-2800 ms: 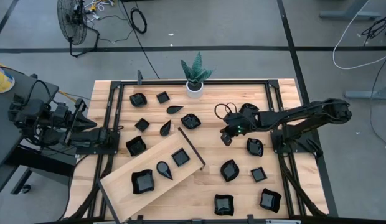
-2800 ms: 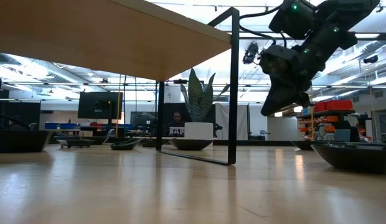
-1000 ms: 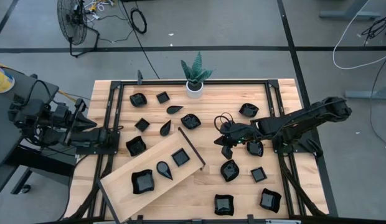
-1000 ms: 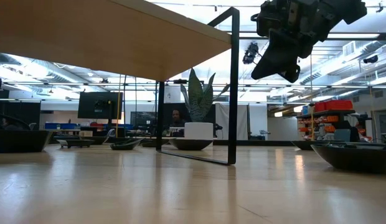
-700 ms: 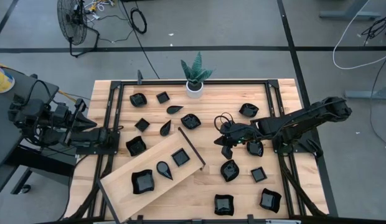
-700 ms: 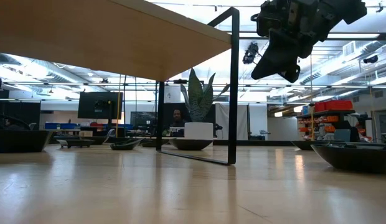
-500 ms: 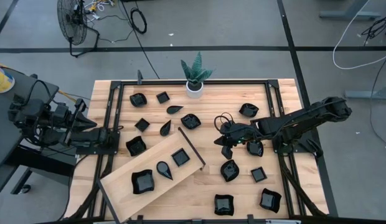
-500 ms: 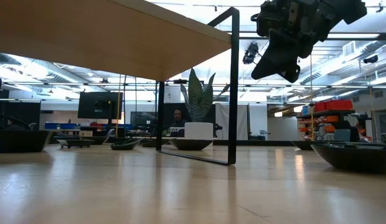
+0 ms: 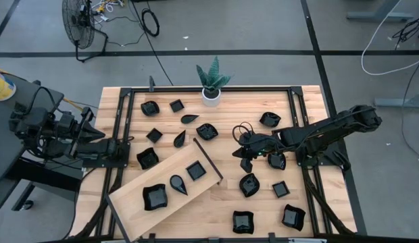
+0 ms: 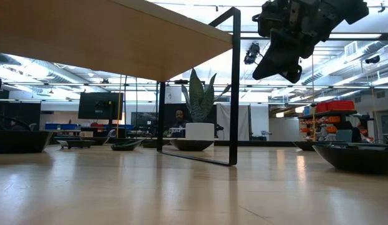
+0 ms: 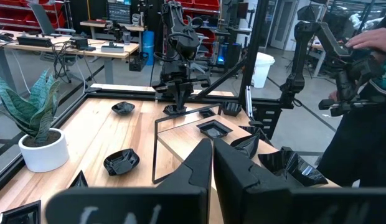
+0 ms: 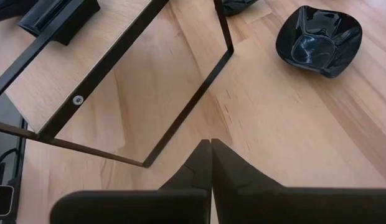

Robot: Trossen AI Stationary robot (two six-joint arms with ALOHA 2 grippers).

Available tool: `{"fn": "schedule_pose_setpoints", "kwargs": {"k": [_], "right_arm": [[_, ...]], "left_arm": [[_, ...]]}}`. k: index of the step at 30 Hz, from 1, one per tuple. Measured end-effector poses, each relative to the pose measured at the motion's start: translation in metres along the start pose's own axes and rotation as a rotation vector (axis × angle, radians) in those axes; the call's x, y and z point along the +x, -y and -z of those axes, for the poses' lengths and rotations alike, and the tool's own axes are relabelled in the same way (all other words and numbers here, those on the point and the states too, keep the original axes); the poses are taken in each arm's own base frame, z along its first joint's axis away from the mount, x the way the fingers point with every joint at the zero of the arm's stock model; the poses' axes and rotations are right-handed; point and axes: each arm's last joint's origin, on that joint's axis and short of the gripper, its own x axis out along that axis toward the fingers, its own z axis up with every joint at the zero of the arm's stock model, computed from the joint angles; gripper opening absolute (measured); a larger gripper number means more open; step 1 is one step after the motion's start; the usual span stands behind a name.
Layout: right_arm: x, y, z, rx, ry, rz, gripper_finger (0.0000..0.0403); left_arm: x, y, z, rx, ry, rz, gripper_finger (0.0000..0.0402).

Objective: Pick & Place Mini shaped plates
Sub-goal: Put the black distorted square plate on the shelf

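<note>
Several glossy black mini shaped plates lie flat on the wooden table [image 9: 223, 101], among them a wavy one [image 9: 207, 131] [image 12: 317, 40], a rounded one [image 9: 249, 184] and one beside my right arm [image 9: 277, 160]. Three more [image 9: 178, 183] sit on the raised wooden board [image 9: 165, 179]. My right gripper [image 9: 244, 164] [image 12: 210, 146] hangs shut and empty above bare table just off the board's right end, slanting down. My left gripper [image 9: 125, 142] [image 11: 213, 149] is shut, empty and level at the table's left edge.
The board stands on black metal legs [image 12: 180, 106] [image 10: 234, 87] close to my right gripper. A white pot with a green plant [image 9: 211, 94] stands at the far edge. A black frame [image 9: 297, 128] runs round the table. A person [image 11: 367, 93] stands beyond the near edge.
Nothing has moved in the last second. Before that, my right gripper went a little toward the table's near edge and rose, tipping from pointing steeply down to a shallower slant, staying shut.
</note>
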Motion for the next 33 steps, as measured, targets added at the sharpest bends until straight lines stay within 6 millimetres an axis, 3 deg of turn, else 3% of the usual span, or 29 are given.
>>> {"fn": "schedule_pose_setpoints", "kwargs": {"k": [33], "right_arm": [[0.0,-0.0013,-0.0025,0.02,0.028,-0.01,0.0002]], "left_arm": [[0.0,0.0,0.0,0.0,0.0,0.0,0.0018]]}}
